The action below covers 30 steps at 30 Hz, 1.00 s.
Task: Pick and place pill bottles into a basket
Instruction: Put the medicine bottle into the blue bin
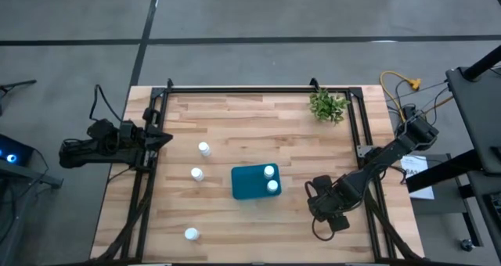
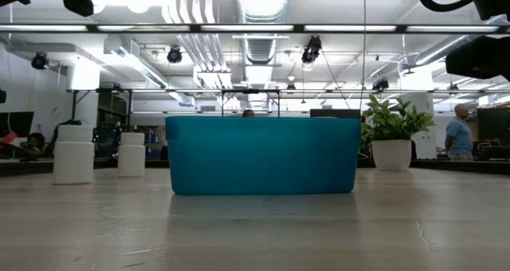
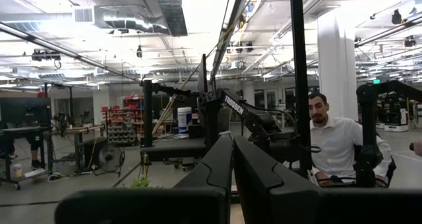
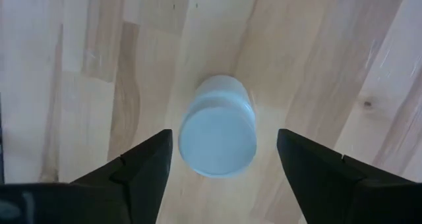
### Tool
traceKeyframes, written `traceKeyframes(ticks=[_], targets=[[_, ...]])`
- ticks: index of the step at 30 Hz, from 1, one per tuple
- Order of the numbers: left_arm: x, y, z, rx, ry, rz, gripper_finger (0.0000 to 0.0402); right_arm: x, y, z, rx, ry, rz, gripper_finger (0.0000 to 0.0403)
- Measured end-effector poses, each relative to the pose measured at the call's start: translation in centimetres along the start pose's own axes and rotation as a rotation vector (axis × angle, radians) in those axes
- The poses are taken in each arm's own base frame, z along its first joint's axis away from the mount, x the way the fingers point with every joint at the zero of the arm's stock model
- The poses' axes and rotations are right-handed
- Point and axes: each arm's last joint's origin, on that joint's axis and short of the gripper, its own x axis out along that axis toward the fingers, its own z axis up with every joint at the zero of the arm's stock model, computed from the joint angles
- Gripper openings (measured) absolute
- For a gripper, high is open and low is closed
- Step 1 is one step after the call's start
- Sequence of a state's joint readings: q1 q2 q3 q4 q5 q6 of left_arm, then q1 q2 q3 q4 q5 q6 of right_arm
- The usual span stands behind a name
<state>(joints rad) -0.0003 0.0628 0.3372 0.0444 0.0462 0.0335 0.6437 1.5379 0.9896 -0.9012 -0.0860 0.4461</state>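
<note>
The teal basket (image 1: 249, 185) stands mid-table and holds two white pill bottles (image 1: 269, 171) (image 1: 272, 186). Three more bottles stand upright on the wood to its left (image 1: 204, 149) (image 1: 197, 174) (image 1: 190, 234). My right gripper (image 1: 327, 211) is right of the basket, pointing down, open. In the right wrist view its fingers (image 4: 148, 161) stand on either side of another upright bottle (image 4: 217, 135) without touching it; the gripper hides this bottle in the high view. My left gripper (image 1: 164, 138) waits shut at the table's left edge, its fingers together in its wrist view (image 3: 233, 145).
A small green plant in a white pot (image 1: 327, 106) stands at the far right corner. A black frame (image 1: 235, 88) runs along the far edge and both sides. In the low view, the basket (image 2: 263, 155) stands ahead with two bottles (image 2: 73, 153) to its left. A person (image 3: 333, 141) sits beyond the table.
</note>
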Motion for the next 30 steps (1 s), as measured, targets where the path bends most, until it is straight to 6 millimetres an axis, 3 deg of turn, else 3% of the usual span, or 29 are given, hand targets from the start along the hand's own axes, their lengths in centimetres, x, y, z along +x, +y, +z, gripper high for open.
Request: traceKeyframes(ticks=[14,30], targets=[[0.0,0.0,0.01,0.0,0.0,0.0,0.0,0.87,-0.2,-0.26,0.014,-0.009,0.006,0.0243],[0.0,0.0,-0.01,0.0,0.0,0.0,0.0,0.67,0.05,0.14,-0.003,-0.036,0.035,0.0149]])
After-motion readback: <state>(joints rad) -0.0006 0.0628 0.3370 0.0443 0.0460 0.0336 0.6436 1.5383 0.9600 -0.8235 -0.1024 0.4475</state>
